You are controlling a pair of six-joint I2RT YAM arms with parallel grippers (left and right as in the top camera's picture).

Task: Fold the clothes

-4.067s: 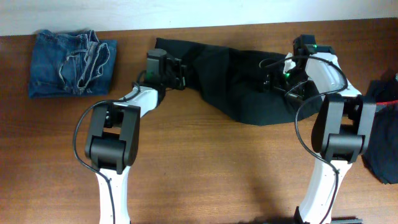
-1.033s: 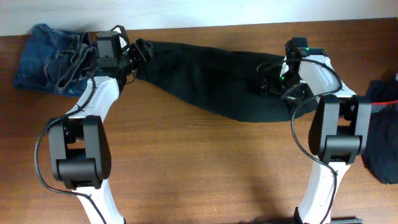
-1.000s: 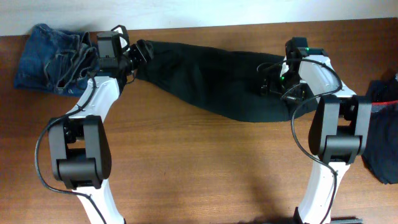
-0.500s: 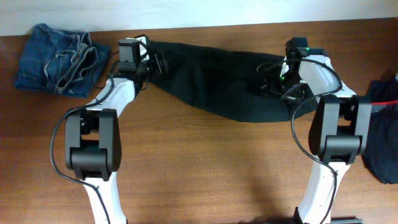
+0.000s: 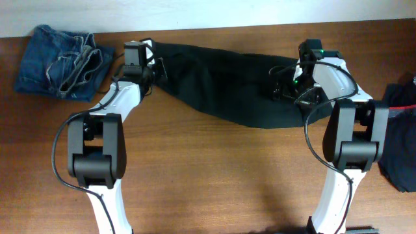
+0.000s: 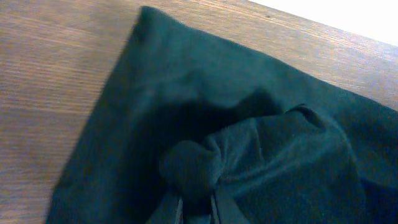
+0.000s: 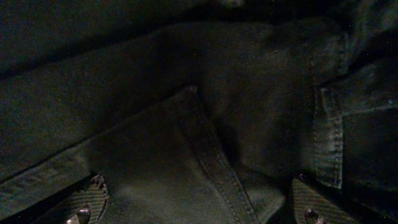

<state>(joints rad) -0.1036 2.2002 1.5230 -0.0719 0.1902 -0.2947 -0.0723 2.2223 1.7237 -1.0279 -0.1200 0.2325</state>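
Observation:
The black trousers [image 5: 227, 84] lie stretched across the far half of the table, their left end reaching toward the back edge. My left gripper [image 5: 160, 66] is at that left end. In the left wrist view its fingers [image 6: 196, 208] stand nearly together, pinching a bunched knob of the black trousers [image 6: 249, 124]. My right gripper [image 5: 281, 88] rests on the right end. In the right wrist view its ribbed pads [image 7: 87, 199] are spread wide over a seamed part of the trousers [image 7: 217, 124], so my right gripper [image 7: 199, 208] is open.
Faded blue jeans [image 5: 58, 62] lie crumpled at the far left corner, just left of my left arm. A dark garment with a reddish band [image 5: 400, 130] sits at the right table edge. Bare wood fills the near half between the two arm bases.
My left arm has swung left to the trousers' left end, and its jaws have closed on a bunch of fabric. The right arm has not moved.

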